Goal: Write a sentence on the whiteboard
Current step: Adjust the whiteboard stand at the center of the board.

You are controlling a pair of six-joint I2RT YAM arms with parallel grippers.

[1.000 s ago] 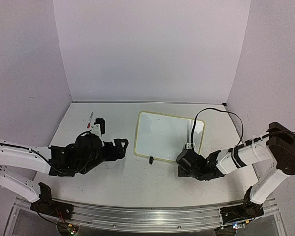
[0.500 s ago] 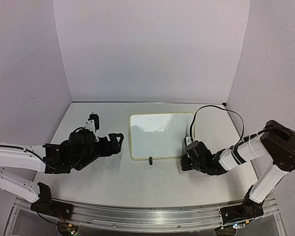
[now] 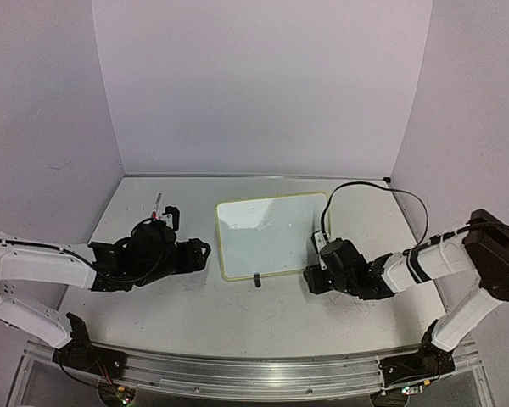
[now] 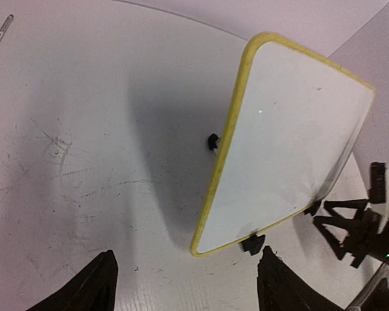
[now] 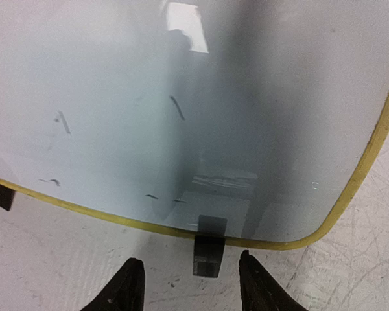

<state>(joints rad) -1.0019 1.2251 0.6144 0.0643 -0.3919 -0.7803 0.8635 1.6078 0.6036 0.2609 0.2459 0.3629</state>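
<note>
Whiteboard (image 3: pixel 267 233) lies mid-table (image 3: pixel 237 314), slightly skewed, well apart from the far and right edges. Left gripper (image 4: pixel 185 285) is near the board's left edge, jaws spread and empty. Right gripper (image 5: pixel 189 285) is at the near-right corner, jaws parted, black foot (image 5: pixel 209 249) just ahead, nothing grasped. Red marker (image 3: pixel 157 204) lies toward the far-left corner.

This is a robotics lab, arranged as a small test cell. Two white and black robot arms, the left arm (image 3: pixel 42 264) and the right arm (image 3: pixel 433 259), stand on an aluminium rail (image 3: pixel 254 373) at the near edge of a white worktop (image 3: pixel 263 318) covered with fine scratches. Plain pale walls (image 3: pixel 254 85) close it on three sides. A black cable (image 3: pixel 373 188) runs in a loop over the worktop.
</note>
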